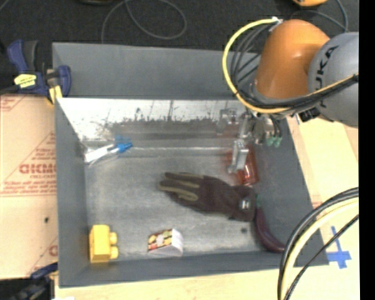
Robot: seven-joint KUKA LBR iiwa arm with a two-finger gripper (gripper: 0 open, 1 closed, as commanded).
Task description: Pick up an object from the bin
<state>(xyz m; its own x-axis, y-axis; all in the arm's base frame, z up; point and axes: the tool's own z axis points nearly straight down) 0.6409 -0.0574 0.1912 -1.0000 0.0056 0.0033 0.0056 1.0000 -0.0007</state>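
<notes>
One limp dark glove sprawls near the metal tool.

The metal bin looks scuffed, the glove matt cloth, the yellow block smooth plastic

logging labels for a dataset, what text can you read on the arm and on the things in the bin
"UKA": on the grey arm; the start of the word is hidden.
Small box: colourful print, too blurred to read.
Dark glove, yellow block: no text seen.
</notes>
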